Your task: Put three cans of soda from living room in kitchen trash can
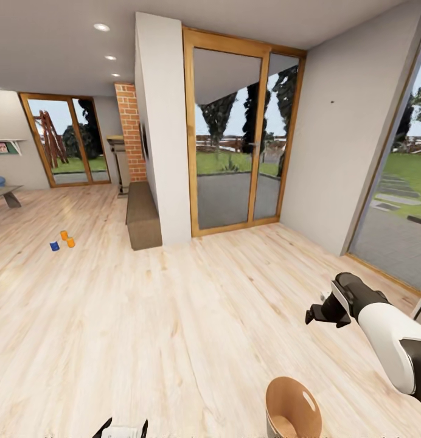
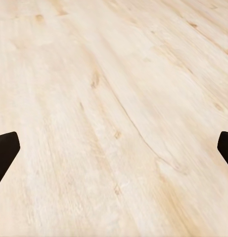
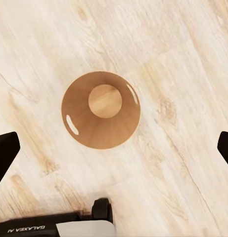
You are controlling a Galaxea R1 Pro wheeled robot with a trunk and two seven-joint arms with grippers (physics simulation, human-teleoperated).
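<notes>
Right pincer (image 3: 114, 148): I log its two dark fingertips at the left and right edges of the right wrist frame, spread wide apart with nothing between them, hanging over the bin (image 3: 101, 109). Bin: round, brown inside, seen straight down at the centre of that frame, upright on the floor and with nothing in it; in the head frame it sits at the bottom edge, right of centre (image 1: 292, 407), just below my white and black right arm (image 1: 381, 331). Left pincer (image 2: 114, 148): fingertips likewise at opposite edges of the left wrist frame, apart, holding nothing, over bare pale wood floor (image 2: 114, 98); its dark tips show at the bottom left of the head frame (image 1: 121, 427). Soda cans (image 1: 62, 239): three, two orange and one blue, standing close together on the floor at the middle left of the head frame, well apart from the bin and both arms. Beyond them: a long low cabinet (image 1: 142, 216) against a white wall, a red brick column (image 1: 130, 131), a wood-framed glass door (image 1: 238, 131) at upper centre, and a table (image 1: 5, 194) at the left edge.
</notes>
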